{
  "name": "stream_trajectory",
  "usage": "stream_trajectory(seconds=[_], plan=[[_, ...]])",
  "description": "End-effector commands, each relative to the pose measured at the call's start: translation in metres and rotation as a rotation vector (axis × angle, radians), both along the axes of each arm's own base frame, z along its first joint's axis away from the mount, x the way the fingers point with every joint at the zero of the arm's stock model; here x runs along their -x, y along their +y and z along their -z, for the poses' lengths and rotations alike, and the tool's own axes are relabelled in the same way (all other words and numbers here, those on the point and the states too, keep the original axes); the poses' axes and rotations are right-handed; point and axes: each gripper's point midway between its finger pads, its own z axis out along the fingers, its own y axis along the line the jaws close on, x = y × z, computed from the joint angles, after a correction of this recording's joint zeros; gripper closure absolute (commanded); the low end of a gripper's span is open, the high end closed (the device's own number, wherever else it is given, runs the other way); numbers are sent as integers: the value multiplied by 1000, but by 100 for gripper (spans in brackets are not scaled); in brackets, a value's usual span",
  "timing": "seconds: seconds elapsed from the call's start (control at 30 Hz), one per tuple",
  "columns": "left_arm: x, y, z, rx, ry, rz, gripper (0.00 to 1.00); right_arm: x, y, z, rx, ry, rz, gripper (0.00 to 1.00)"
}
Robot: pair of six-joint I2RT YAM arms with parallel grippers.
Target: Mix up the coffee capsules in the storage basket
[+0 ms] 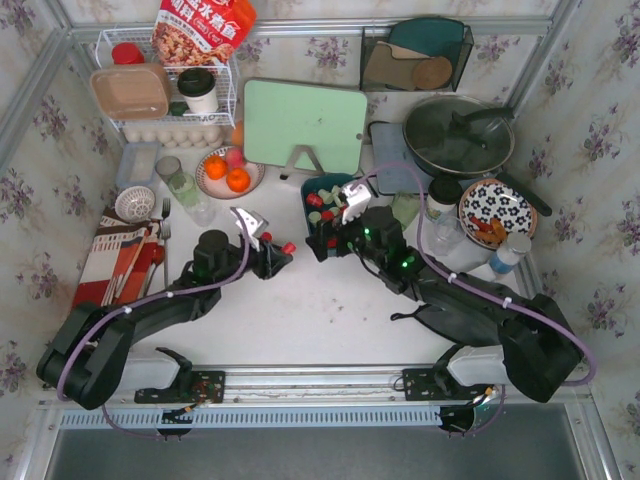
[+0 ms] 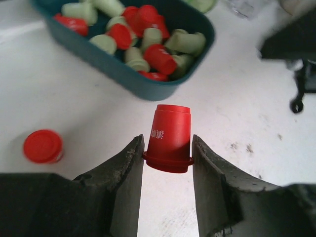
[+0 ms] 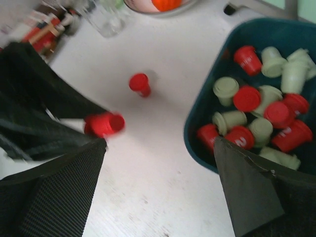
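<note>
— Where is the left one?

— My left claw point(image 2: 168, 148) is pinching a red capsule point(image 2: 169, 133) at its flanged rim, with the narrow closed end pointing away from me. It hangs just short of the near wall of the storage basket point(image 2: 123, 74), not over it.

— And the right?

— My right claw point(image 3: 160, 148) is spread wide with nothing between its fingers. In its own view one finger overlaps the basket's near corner and the other sits over bare desk point(image 1: 330, 310).

— What's in the basket?

— A jumble of red and pale green capsules point(image 2: 148, 39), lying on their sides and ends. A loose red capsule point(image 2: 43, 146) stands on the desk left of my left claw, apart from it and from the basket.

— Room to move?

— There is open desk between the basket and the arm bases. Behind the basket the cutting board point(image 1: 303, 123) stands close, and the bowl of oranges point(image 1: 228, 172) sits back-left.

— Do the views differ?

— From above, my right arm covers part of the basket. The left wrist view shows white print on the held capsule. The right wrist view catches both outside capsules, the held one blurred.
</note>
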Motion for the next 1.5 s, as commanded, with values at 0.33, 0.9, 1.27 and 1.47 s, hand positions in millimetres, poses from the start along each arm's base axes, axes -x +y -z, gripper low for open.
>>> stream_trajectory(seconds=[0.33,0.9,1.27,1.47], plan=[[23,-31,-24,-26,-273,197,63,25,46,-8,-248,209,-153,27],[33,-37,-31,0,-289,230,62,38,59,8,-329,304,-205,40],[28,-34,-31,-8,-282,197,54,42,59,15,-325,331,-208,66],[26,-33,-29,-20,-255,186,31,40,57,16,-321,330,-192,81]])
